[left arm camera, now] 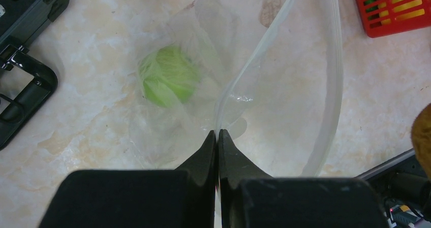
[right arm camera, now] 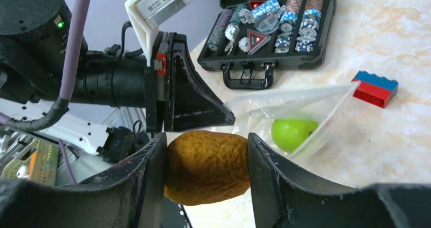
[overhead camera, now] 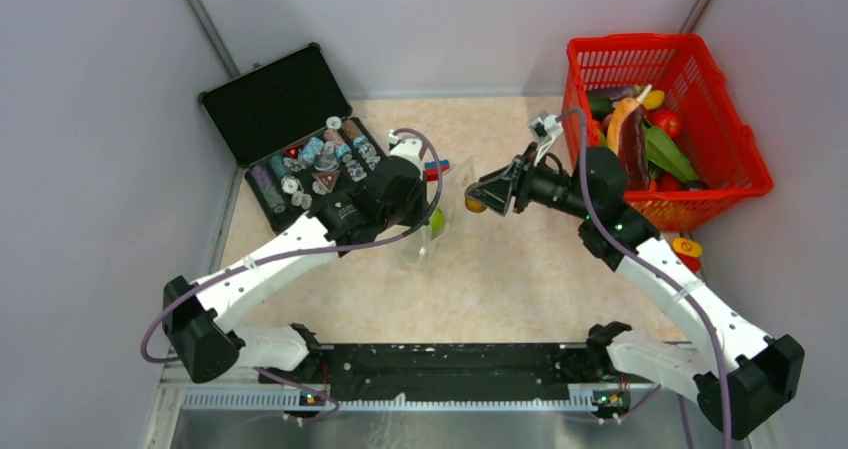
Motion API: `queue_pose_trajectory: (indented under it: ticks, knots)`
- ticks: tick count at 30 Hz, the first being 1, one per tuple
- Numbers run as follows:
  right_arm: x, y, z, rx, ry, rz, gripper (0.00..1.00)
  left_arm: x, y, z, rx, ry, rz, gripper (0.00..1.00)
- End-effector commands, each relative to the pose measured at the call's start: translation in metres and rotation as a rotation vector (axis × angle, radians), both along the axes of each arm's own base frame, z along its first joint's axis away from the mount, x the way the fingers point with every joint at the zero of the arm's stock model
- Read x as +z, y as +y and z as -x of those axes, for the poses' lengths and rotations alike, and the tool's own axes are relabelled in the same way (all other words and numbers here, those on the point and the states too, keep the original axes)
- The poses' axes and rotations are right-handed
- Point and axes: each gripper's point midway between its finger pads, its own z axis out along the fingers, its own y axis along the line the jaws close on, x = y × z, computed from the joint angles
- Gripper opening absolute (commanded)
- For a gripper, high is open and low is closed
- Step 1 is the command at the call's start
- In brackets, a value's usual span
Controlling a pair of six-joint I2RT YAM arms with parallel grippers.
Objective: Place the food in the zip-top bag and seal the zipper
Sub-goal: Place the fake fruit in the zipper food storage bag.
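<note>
left hand pinches bag, right hand food

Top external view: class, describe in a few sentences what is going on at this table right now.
The left end effector, shut, pinches the clear zip-top bag at its rim, holding the mouth open. A green round fruit lies inside. The right end effector grips a brown-orange oval toy food just outside the mouth. The zipper is unsealed; more food waits in the red basket.
</note>
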Motion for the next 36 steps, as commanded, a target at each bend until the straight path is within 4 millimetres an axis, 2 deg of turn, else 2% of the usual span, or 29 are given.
queue_pose_trajectory:
  ticks: [1, 4, 6, 9, 11, 16, 18, 19, 23, 29, 36]
  knots:
    - [0.018, 0.013, -0.016, -0.065, -0.131, -0.020, 0.06, 0.020, -0.008, -0.007, 0.002, -0.034, 0.054, 0.00]
    - [0.012, 0.028, -0.017, -0.054, -0.147, 0.006, 0.06, 0.021, -0.007, -0.007, 0.004, -0.037, 0.052, 0.00]
    - [-0.001, 0.036, -0.024, -0.062, -0.123, 0.048, 0.06, 0.023, -0.007, -0.007, 0.005, -0.041, 0.054, 0.00]
    - [-0.019, 0.040, -0.033, -0.096, -0.109, 0.111, 0.07, 0.023, -0.005, -0.006, 0.003, -0.044, 0.050, 0.00]
    - [-0.021, 0.043, -0.036, -0.105, -0.108, 0.116, 0.10, 0.024, -0.003, -0.005, 0.006, -0.046, 0.049, 0.00]
    - [-0.020, 0.043, -0.040, -0.120, -0.130, 0.137, 0.32, 0.025, 0.000, -0.005, 0.010, -0.050, 0.045, 0.00]
    - [-0.021, 0.044, -0.039, -0.112, -0.128, 0.147, 0.50, 0.026, 0.001, -0.005, 0.014, -0.055, 0.044, 0.00]
    - [-0.022, 0.045, -0.038, -0.102, -0.124, 0.151, 0.56, 0.026, 0.002, -0.006, 0.016, -0.055, 0.043, 0.00]
    - [-0.022, 0.046, -0.033, -0.080, -0.119, 0.149, 0.68, 0.028, 0.002, -0.006, 0.020, -0.055, 0.049, 0.00]
    - [-0.017, 0.043, -0.028, -0.080, -0.121, 0.135, 0.72, 0.028, 0.004, -0.005, 0.032, -0.053, 0.052, 0.00]
    - [0.014, 0.021, -0.019, -0.157, -0.188, 0.055, 0.72, 0.028, 0.013, -0.005, 0.064, -0.067, 0.047, 0.00]
